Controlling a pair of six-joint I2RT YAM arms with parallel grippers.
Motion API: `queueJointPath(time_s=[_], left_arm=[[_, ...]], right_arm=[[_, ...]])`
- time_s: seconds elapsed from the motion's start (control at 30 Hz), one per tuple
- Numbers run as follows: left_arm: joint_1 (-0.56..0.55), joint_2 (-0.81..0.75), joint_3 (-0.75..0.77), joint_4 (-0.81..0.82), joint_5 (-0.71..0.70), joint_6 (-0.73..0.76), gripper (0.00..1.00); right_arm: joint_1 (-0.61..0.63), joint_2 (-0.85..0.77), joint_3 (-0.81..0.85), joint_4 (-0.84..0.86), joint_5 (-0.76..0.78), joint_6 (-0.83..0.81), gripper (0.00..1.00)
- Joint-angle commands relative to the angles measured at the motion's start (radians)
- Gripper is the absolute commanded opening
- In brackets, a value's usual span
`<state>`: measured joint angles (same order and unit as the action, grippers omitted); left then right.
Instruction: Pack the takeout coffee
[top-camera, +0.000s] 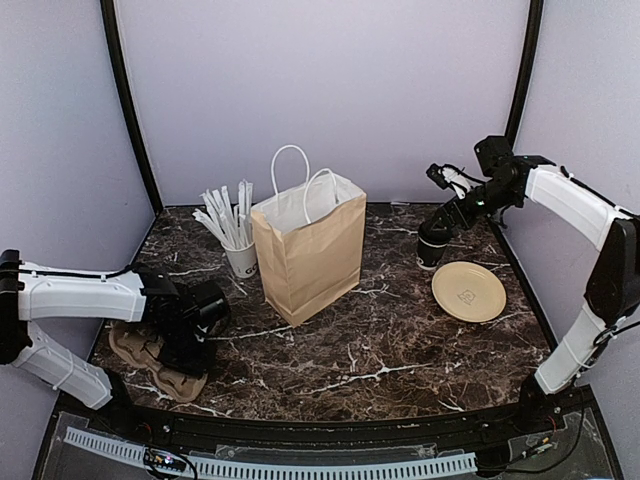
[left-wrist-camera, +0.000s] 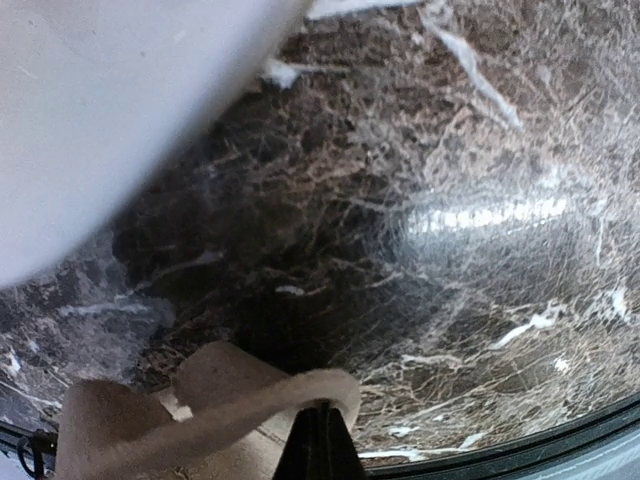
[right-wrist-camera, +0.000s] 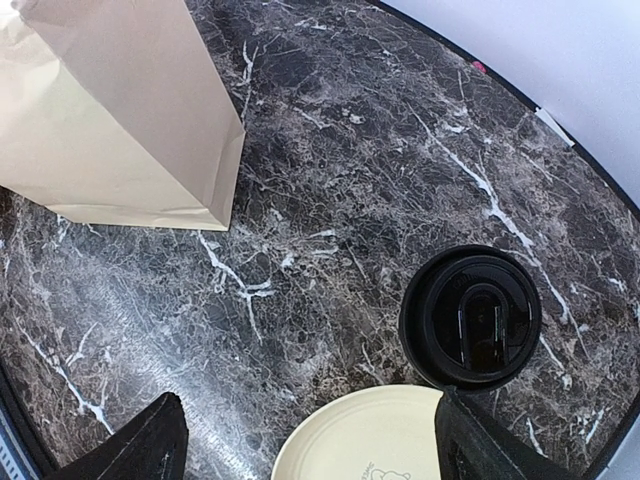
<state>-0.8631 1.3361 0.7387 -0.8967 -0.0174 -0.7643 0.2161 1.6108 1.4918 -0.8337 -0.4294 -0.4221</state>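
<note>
The coffee cup (top-camera: 431, 248) stands upright on the dark marble surface (top-camera: 380, 350) at the far right, just beside the cream plate (top-camera: 468, 291) and well apart from the paper bag (top-camera: 310, 250) in the middle. Its black lid (right-wrist-camera: 470, 317) is pressed on.

The right fingers (right-wrist-camera: 150, 445) are spread wide above that corner with nothing between them. From the wrist camera the cup sits off towards one finger rather than centred in the gap. The left fingers (left-wrist-camera: 315, 450) are closed at the near left, over a cardboard tray (top-camera: 150, 362). A curled edge of the tray lies right at their tips, but whether it is pinched cannot be told.

The cup is paper, so it is probably light, and its wall would give under a hard squeeze. Whether it holds liquid cannot be seen, so it is safest treated as full and kept upright. The lid looks like a press-on lid — gripping or lifting by it risks popping it off.

The better hold is likely across the body just under the lid rim, where the wall is stiffest, with moderate pressure. The bag is much taller than the cup and open at the top, with white handles standing up. It is also light and thin — a knock on its rim could tip it towards the cup of sticks (top-camera: 240, 258).
</note>
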Motion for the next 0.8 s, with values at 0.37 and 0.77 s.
queueJointPath(time_s=[0.37, 0.77], left_arm=[[-0.001, -0.015, 0.072, -0.159, -0.224, -0.111, 0.00], [-0.005, 0.054, 0.023, 0.006, -0.126, -0.050, 0.00]], right_arm=[[0.011, -0.005, -0.008, 0.017, -0.044, -0.004, 0.86], [0.014, -0.012, -0.020, 0.012, -0.049, -0.004, 0.86]])
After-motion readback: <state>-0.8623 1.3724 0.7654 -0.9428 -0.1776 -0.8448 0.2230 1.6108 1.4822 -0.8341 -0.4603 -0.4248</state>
